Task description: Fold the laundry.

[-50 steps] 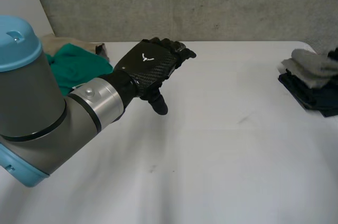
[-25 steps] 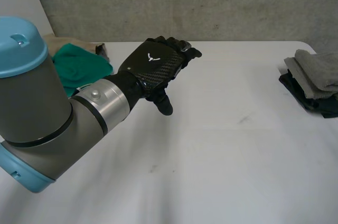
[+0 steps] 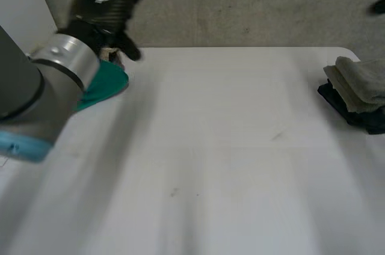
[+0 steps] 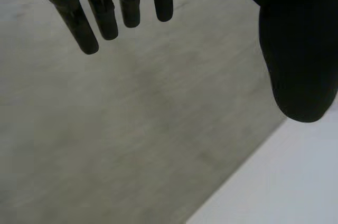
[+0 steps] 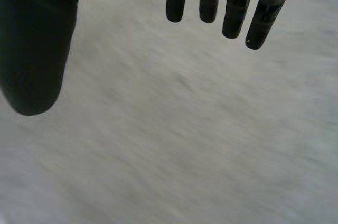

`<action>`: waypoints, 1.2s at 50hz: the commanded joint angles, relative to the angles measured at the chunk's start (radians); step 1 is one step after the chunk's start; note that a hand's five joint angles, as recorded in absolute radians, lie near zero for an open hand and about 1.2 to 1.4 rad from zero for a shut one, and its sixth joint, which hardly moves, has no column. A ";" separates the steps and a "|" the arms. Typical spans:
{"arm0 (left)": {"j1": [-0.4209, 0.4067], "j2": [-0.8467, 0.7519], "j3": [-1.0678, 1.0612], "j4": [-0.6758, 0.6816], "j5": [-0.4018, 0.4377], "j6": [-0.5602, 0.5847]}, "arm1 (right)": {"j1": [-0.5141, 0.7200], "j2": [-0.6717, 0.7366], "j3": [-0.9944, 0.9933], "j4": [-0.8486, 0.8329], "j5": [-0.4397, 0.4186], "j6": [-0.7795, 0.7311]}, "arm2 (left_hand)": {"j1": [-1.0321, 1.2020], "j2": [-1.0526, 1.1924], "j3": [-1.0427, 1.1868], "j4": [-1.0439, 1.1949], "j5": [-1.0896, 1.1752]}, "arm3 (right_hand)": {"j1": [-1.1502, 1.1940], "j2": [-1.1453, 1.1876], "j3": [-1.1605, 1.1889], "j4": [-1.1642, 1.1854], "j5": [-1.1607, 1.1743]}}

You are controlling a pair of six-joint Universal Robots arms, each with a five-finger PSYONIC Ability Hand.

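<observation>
Head view, left hand [image 3: 99,2] spread (empty), green cloth [image 3: 109,82] half hidden behind arm [image 3: 36,92], right hand [image 5: 31,39] spread.

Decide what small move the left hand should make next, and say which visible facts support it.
Probably lower the left hand onto the green cloth and pinch an edge. The hand hovers open and empty by that loose cloth at the far left corner of the table, while a folded stack already sits at the right edge.
</observation>
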 commanded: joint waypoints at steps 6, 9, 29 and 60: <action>0.356 -0.349 0.163 0.042 0.146 0.105 | 0.410 0.053 0.271 0.085 0.005 -0.069 | 0.010 -0.008 -0.015 -0.007 -0.024 | -0.029 -0.047 -0.038 -0.059 -0.058; 0.393 -0.434 0.213 0.049 0.180 0.130 | 0.425 0.087 0.313 0.086 0.010 -0.112 | 0.016 -0.002 -0.009 -0.002 -0.018 | -0.029 -0.047 -0.038 -0.059 -0.058; 0.422 -0.901 0.607 0.166 0.249 0.233 | 0.407 0.125 0.415 0.088 0.084 -0.208 | 1.211 1.192 1.185 1.193 1.177 | -0.029 -0.047 -0.038 -0.059 -0.058; -0.207 -0.172 -0.249 0.130 0.301 -0.114 | 0.350 0.054 0.362 0.085 0.229 -0.197 | -0.001 -0.020 -0.027 -0.019 -0.035 | -0.029 -0.047 -0.038 -0.059 -0.058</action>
